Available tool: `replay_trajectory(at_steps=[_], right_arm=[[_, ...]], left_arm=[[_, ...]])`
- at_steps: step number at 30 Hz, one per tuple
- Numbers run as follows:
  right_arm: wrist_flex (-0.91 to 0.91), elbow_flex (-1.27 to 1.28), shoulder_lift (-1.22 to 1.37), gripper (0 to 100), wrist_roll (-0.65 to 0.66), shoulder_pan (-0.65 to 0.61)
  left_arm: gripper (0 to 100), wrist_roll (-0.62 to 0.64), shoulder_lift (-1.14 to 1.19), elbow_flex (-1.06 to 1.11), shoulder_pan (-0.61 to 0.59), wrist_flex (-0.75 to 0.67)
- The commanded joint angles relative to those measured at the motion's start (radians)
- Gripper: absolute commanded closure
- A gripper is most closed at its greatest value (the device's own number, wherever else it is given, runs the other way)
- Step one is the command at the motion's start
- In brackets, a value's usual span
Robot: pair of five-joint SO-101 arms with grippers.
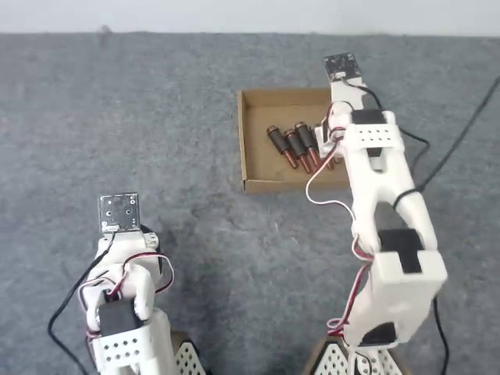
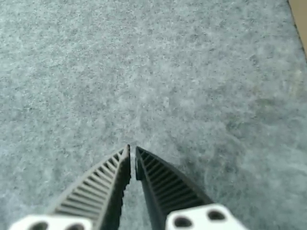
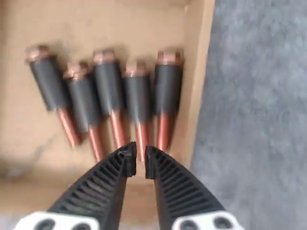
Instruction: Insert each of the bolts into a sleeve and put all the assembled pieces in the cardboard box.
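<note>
No readable text, numbers, labels or signs in any view. Cardboard box (image 1: 244, 141) walls are plain and unprinted. The small board (image 1: 344, 66) at an arm's tip carries marks too small to read.
</note>
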Motion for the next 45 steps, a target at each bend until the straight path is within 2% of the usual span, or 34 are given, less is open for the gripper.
replay_trajectory(at_steps=[1, 6, 10, 13, 18, 22, 31, 38, 45], right_arm=[[0.188, -0.041, -0.134, 99.2, -0.052, 0.019], [0.437, -0.037, -0.189, 99.2, -0.066, 0.019], [0.498, 0.097, -0.237, 99.2, -0.063, 0.019], [0.389, 0.298, -0.349, 99.2, -0.032, 0.025], [0.087, 0.695, -0.654, 99.2, -0.017, 0.028], [-0.030, 0.927, -0.888, 99.2, -0.017, 0.028], [-0.054, 1.218, -1.297, 99.2, -0.017, 0.030], [-0.054, 1.392, -1.612, 99.1, -0.023, 0.105], [-0.044, 1.631, -1.929, 99.1, -0.025, 0.113]], left_arm=[[98, -0.009, -0.005, -0.012, -0.005, 0.000], [98, -0.009, -0.005, -0.012, -0.005, 0.000], [98, -0.009, -0.005, -0.012, -0.005, 0.000], [98, -0.009, -0.005, -0.012, -0.005, 0.000], [98, -0.009, -0.005, -0.012, -0.005, 0.000], [98, -0.009, -0.005, -0.012, -0.005, 0.000], [98, -0.009, -0.005, -0.012, -0.005, 0.000], [98, -0.009, -0.005, -0.012, -0.005, 0.000], [98, -0.009, -0.005, -0.012, -0.003, 0.000]])
